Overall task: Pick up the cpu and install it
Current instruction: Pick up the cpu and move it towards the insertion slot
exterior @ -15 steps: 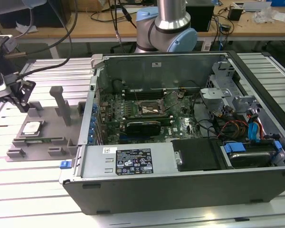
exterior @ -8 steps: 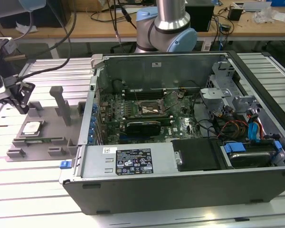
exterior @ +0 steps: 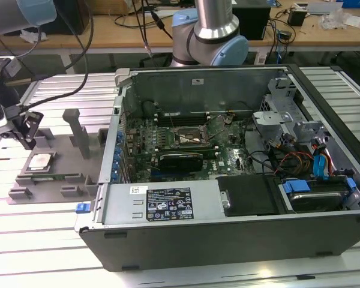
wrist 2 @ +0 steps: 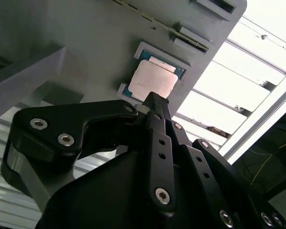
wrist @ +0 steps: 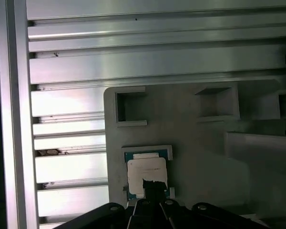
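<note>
The cpu (exterior: 41, 161) is a small square chip with a shiny metal top. It lies flat in a nest of the grey plastic fixture (exterior: 60, 180) at the exterior view's left. My gripper (exterior: 28, 135) hangs just above and behind it, apart from it, with its dark fingers drawn together and nothing between them. In both wrist views the joined fingertips (wrist 2: 155, 101) (wrist: 152, 183) overlap the near edge of the cpu (wrist 2: 152, 80) (wrist: 147, 171) in its framed pocket. The motherboard socket (exterior: 191, 139) sits inside the open computer case (exterior: 228, 222).
Upright grey blocks (exterior: 78, 132) rise from the fixture between the cpu and the case wall. The case holds cables, drive bays and a dark cover (exterior: 252, 195). Ribbed aluminium table slats (wrist: 133, 62) lie around the fixture. A wooden bench with cables (exterior: 324, 30) stands behind.
</note>
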Controlling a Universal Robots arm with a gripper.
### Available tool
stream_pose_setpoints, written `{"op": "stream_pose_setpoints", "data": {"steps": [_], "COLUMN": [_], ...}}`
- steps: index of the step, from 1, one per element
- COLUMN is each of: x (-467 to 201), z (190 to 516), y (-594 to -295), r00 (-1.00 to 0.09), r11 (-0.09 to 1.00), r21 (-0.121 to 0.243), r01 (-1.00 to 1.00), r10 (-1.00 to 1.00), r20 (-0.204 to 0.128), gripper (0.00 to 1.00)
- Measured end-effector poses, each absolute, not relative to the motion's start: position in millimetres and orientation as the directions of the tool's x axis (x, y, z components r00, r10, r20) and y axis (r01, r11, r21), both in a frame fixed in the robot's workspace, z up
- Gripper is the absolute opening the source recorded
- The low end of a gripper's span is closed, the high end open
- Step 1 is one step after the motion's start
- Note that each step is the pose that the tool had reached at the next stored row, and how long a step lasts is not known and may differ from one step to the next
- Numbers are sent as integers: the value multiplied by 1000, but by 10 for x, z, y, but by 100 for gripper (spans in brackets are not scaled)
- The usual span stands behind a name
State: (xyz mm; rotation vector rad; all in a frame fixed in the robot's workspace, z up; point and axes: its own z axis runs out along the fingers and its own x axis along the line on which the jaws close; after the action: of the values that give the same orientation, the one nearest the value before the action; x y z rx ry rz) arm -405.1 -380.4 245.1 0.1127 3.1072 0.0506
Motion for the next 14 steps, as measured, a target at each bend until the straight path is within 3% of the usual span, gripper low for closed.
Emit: {"op": "stream_pose_setpoints", "data": {"steps": [14], "x": [-4063], "z": [2170], "y": [-3833], "r00": [-998], "r11": [997], "r21": [34], "r01": [62], "r10": [63], "r20": [-31], "gripper": [11]}}
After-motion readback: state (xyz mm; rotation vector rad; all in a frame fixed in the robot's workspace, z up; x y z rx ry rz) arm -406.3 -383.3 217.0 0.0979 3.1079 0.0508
